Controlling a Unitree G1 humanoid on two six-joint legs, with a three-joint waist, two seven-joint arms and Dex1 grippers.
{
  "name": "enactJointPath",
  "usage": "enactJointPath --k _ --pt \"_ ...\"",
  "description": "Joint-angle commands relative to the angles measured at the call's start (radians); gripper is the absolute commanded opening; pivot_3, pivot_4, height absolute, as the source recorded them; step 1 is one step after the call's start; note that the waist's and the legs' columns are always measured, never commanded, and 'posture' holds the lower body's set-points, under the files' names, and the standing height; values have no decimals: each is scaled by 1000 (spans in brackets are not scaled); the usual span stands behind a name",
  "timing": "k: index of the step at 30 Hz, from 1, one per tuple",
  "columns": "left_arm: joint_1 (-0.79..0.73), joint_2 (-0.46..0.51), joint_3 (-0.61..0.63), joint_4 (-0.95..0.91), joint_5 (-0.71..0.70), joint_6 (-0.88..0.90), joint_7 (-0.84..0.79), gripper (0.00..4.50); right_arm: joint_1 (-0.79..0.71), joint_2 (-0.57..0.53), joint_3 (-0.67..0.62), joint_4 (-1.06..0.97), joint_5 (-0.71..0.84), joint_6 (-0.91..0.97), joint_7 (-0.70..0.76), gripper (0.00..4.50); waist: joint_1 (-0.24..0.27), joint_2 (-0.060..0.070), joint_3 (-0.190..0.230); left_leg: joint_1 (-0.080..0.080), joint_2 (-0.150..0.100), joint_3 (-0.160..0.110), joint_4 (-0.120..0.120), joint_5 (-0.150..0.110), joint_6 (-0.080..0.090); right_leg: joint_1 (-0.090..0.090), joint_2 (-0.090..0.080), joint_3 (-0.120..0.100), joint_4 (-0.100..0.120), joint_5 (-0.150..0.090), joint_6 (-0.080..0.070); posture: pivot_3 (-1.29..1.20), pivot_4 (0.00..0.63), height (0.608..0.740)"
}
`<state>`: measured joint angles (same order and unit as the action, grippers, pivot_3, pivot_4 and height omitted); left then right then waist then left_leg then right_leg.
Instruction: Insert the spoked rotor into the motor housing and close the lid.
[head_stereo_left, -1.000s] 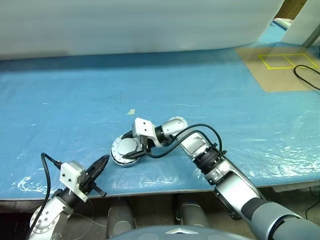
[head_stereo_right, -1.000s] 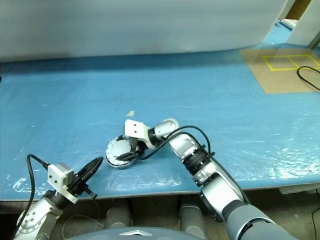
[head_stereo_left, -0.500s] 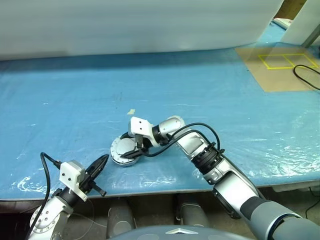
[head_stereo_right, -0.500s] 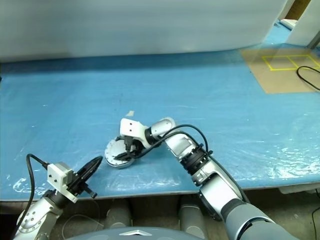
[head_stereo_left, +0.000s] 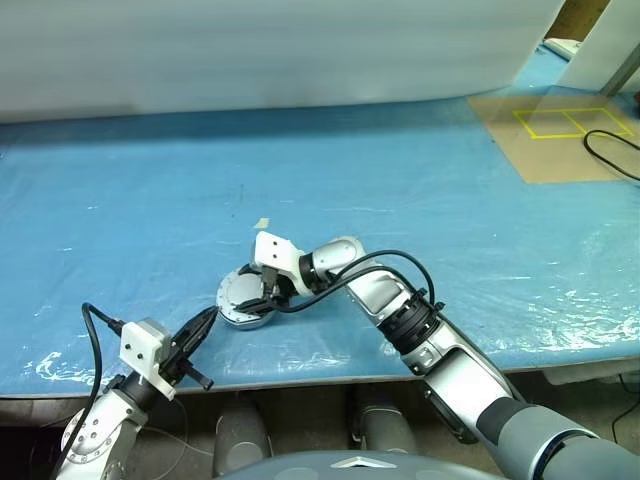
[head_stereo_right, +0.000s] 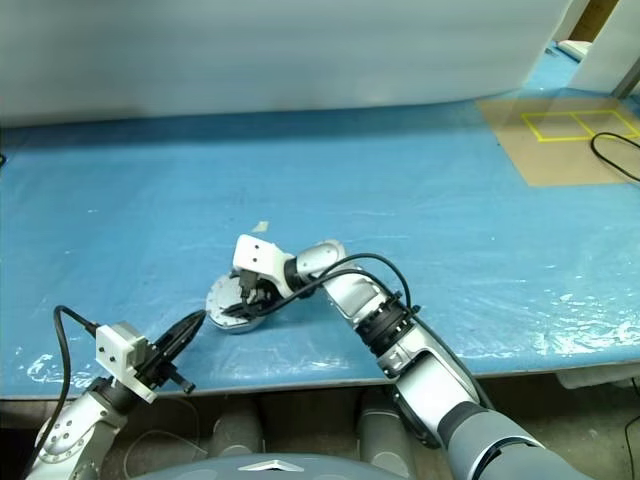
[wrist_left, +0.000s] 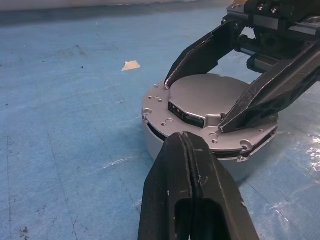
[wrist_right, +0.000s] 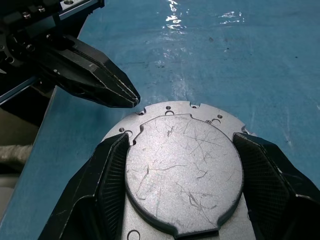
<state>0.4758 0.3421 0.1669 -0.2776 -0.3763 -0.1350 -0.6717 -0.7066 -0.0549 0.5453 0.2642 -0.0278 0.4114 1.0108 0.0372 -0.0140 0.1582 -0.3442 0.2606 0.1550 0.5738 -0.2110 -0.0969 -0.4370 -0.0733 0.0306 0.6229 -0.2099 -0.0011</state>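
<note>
A blue plastic-covered table carries the work; near its front edge, left of centre, sits the motor housing, a shallow round metal shell, with the lid lying on top of it plain grey face up, scratched, a thin dark gap showing between lid and shell on the side toward the left wrist camera; the right gripper reaches in from the right and tilts down over the lid, its two black fingers spread wide and set against opposite sides of the raised grey disc; the left gripper hangs level off the table's front edge, just beside the housing without touching it, its fingers pressed together on nothing; a small pale scrap lies on the sheet beyond the housing.
</note>
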Motion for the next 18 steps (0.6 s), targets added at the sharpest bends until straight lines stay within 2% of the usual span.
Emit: enactJointPath --k 1,10,18 --pt "-2 -2 4 -5 -4 -19 1 0 6 8 8 -21 1 -23 -10 2966 0 0 0 0 0 0 0 0 0 0 0 0 0 0 0 0 150 740" --pt "-12 -4 4 11 0 -26 1 0 11 -7 36 -34 -6 -195 25 2966 1 0 0 -3 0 0 0 1 -1 -1 0 0 -2 0 0 0 150 740" --pt "-19 -3 2 26 3 -35 0 0 14 -24 54 -28 -5 -185 70 2966 1 0 0 -5 0 0 2 1 -1 -1 0 0 -5 0 0 0 150 740"
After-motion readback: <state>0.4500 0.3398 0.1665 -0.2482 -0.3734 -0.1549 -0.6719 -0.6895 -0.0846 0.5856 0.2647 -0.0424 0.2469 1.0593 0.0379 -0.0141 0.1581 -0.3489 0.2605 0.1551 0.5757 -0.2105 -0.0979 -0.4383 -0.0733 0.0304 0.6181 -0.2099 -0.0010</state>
